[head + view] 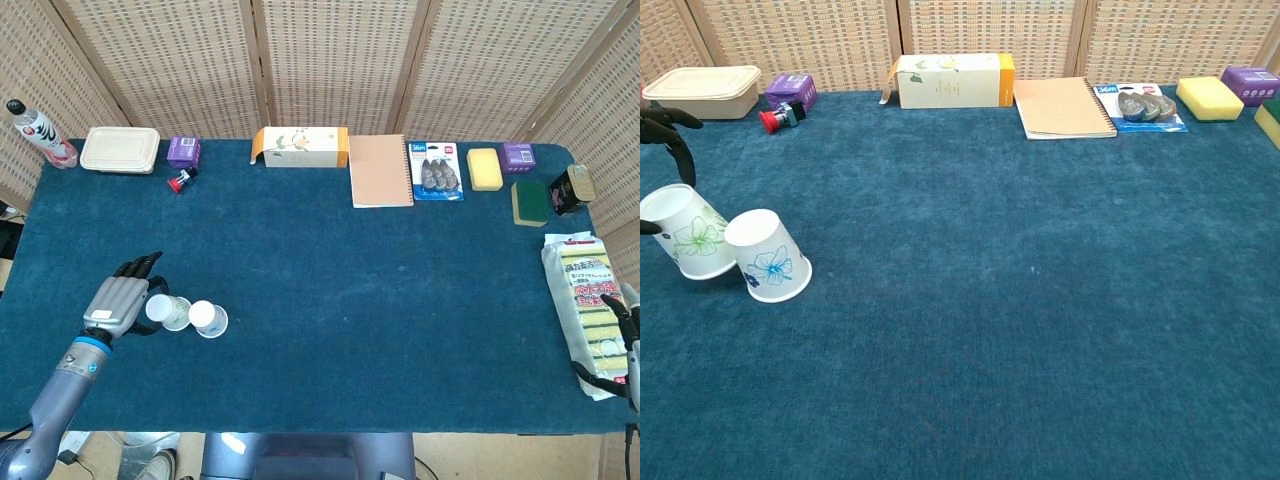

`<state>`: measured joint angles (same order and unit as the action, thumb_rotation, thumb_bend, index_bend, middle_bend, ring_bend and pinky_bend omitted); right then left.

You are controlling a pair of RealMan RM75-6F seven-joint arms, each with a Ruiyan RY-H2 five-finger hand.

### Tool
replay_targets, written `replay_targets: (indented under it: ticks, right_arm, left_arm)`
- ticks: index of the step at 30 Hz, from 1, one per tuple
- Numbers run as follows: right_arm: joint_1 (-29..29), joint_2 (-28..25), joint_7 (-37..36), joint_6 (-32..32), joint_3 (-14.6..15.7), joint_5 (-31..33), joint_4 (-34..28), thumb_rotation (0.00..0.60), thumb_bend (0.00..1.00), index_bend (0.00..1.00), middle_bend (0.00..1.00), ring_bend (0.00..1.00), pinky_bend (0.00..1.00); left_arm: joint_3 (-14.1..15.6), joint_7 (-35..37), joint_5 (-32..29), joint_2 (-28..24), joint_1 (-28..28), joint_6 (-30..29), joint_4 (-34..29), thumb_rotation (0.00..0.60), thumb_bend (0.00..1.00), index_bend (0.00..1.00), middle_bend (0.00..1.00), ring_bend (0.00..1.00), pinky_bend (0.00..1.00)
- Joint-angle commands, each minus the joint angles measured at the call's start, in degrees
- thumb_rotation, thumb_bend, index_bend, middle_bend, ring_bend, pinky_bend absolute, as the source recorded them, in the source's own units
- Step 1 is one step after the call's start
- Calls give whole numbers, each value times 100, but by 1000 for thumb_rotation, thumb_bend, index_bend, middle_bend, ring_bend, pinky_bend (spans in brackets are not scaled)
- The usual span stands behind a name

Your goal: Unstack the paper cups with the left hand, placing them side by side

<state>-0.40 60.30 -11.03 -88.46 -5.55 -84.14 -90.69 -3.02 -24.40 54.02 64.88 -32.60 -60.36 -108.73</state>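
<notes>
Two paper cups stand upside down, side by side, at about eight o'clock on the blue worktop point(330, 260). The green-flower cup point(688, 231) leans a little against the blue-flower cup point(767, 255), the two touching; both are white with a floral print on the side. The left robot hand point(118, 303) wraps its fingers point(670, 128) around the green-flower cup, which rests on the cloth.

Along the twelve o'clock edge sit a closed beige lunch box point(120, 149) whose contents are hidden, a small purple box point(184, 151), a red-capped little thing point(180, 181), a long carton point(300, 146), a spiral notebook point(380, 170), a blister pack point(436, 171), a yellow sponge point(485, 168) and another purple box point(518, 156).

Only the head view takes in the bottle point(38, 132) at ten o'clock, the whole green scouring pad point(529, 202), the tin point(570, 189), and the sponge multipack point(595, 310) at three o'clock. The right robot hand point(630, 330) shows there only as a sliver at the frame edge; I cannot tell how its fingers lie. The chest view alone shows the cups' flower prints clearly.
</notes>
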Motion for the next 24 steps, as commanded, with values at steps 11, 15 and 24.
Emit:
replay_targets:
  ticks: [11, 15, 24]
  right_arm:
    - [-7, -22, -69, -21, 0, -9, 14, 600, 159, 126, 19, 0, 0]
    - [-11, -21, -89, -29, 3, -13, 31, 600, 159, 126, 19, 0, 0]
    - [-21, -29, -98, -54, 5, -25, 37, 600, 159, 126, 19, 0, 0]
  left_arm:
    - [-34, -467, -460, 244, -209, -68, 75, 600, 214, 434, 0, 0, 79]
    - [-11, -555, -552, 260, -238, -89, 45, 600, 214, 434, 0, 0, 79]
    - [22, -589, -591, 228, -242, -169, -43, 600, 214, 300, 0, 0, 79]
